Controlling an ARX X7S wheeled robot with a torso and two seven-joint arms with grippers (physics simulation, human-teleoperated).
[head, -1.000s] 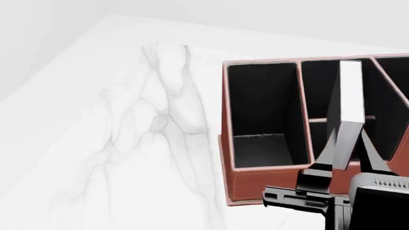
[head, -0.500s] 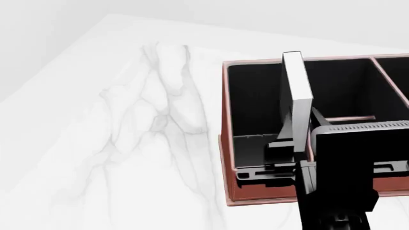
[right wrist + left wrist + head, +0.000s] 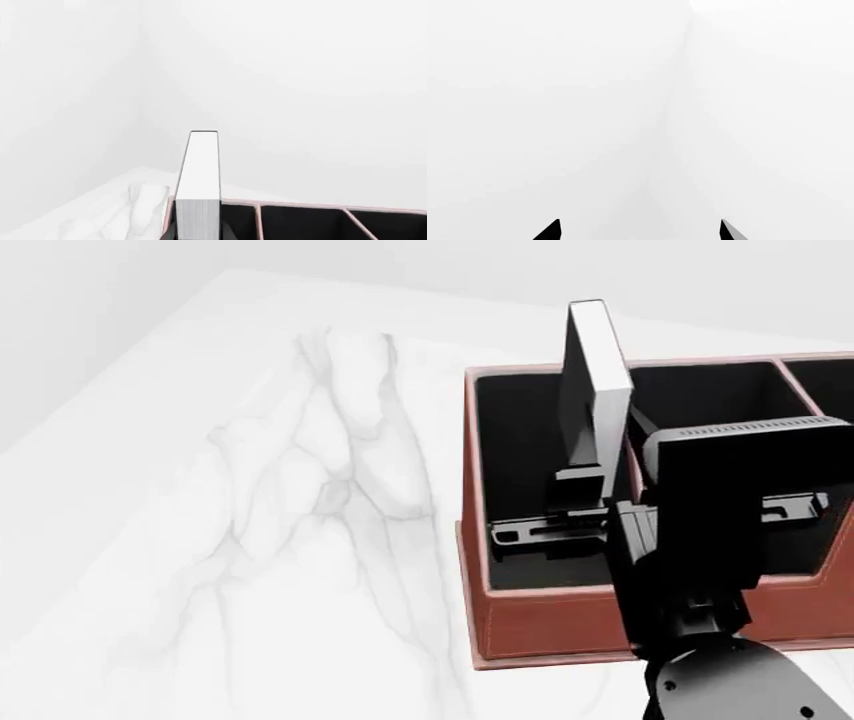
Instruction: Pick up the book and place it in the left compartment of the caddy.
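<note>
One book (image 3: 594,380) is in play, and it stands upright on its short edge, clamped low down by the right tool (image 3: 583,472), with its white page edges facing the head camera. Against the two earlier head pictures it has travelled sideways: first it rose over the divided middle slots, then over the wall beside them, and now it rises above the left compartment (image 3: 541,455) of the caddy (image 3: 561,625). It also reaches higher in the frame, its top past the far rim. The arm has followed, and its black body now covers the middle slots. I judge that the carry is nearly over; what remains is a descent and a release, with the book kept clear of the divider just beside the tool.

The head view alone shows the slot beneath the tool, the caddy's near wall and the marble bench (image 3: 267,520) stretching away on the tool's far side. The right wrist view looks along the book (image 3: 199,190) and shows its page block square-on, with the caddy's (image 3: 300,205) pale rims beyond, but not the slot floor.

The left tool (image 3: 639,231) is absent from the head view; its own camera shows only two dark tips set well apart against blank white, gripping nothing.
</note>
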